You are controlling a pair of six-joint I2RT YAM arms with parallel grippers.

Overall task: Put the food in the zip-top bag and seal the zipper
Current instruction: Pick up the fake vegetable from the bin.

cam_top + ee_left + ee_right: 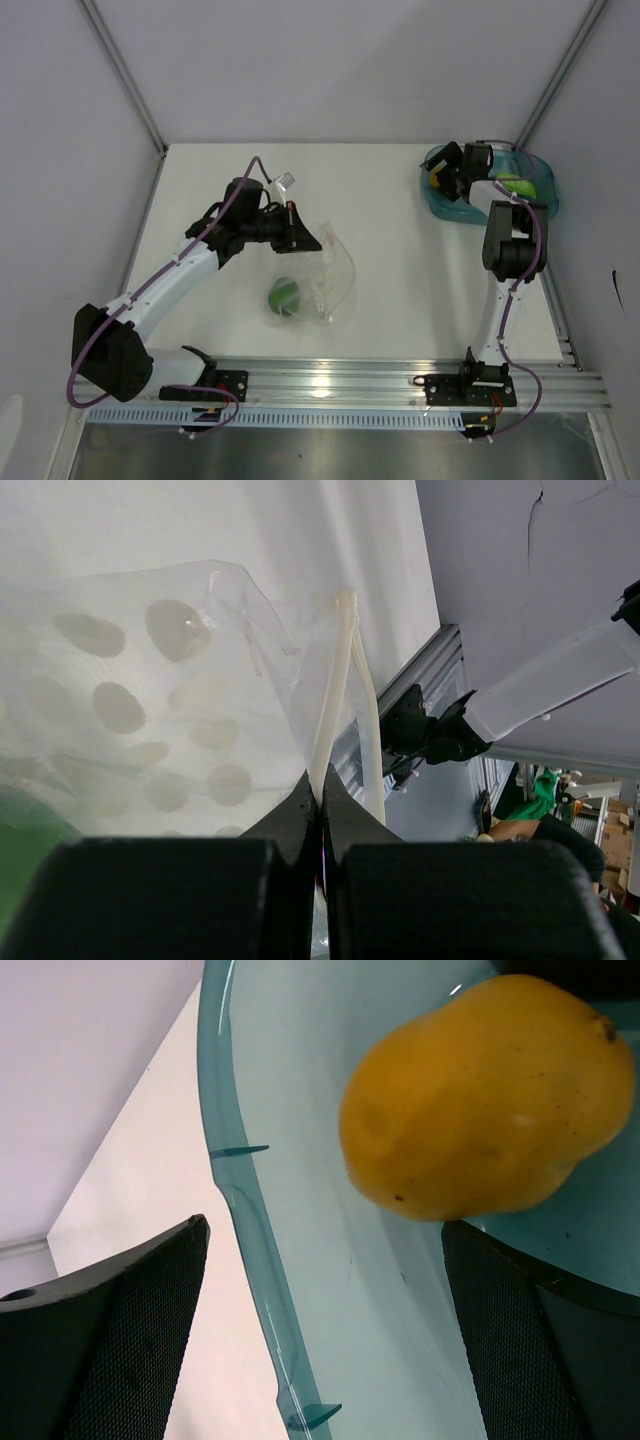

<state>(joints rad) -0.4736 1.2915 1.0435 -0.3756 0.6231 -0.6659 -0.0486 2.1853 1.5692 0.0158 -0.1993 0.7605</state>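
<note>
Left jaws are shut tight on the zip-top bag [330, 275], fingertips [300, 815] pinching one strip of the zipper [333, 670] at the bag's far end. The 2nd strip runs just beside it, a little apart, so the mouth isn't pressed closed there. Right jaws stand wide apart over the teal tray [240, 1190], w/ the orange-yellow fruit [480, 1090] just beyond the fingertips [110, 1340]. We can't tell if either pad touches it.

Edges & room: the bag lies approx. mid-worktop [400, 300], crinkled. We see the dark-green pepper [285, 297] through the plastic at its left side, apparently inside. Left arm [170, 275] reaches in from the near-left corner. The tray sits in the far-right corner, close to the worktop's right edge and the back wall. It has a light-green piece [508, 182] in it, just beside the right arm [512, 245]. Bag and tray are well apart, w/ white worktop between them. An aluminium rail [340, 385] runs along the near edge & carries both arm bases.

Surface & room: the worktop is matte white. Pale walls [350, 60] close it in on the left, back and right, w/ metal posts [125, 75] at the back corners.
</note>
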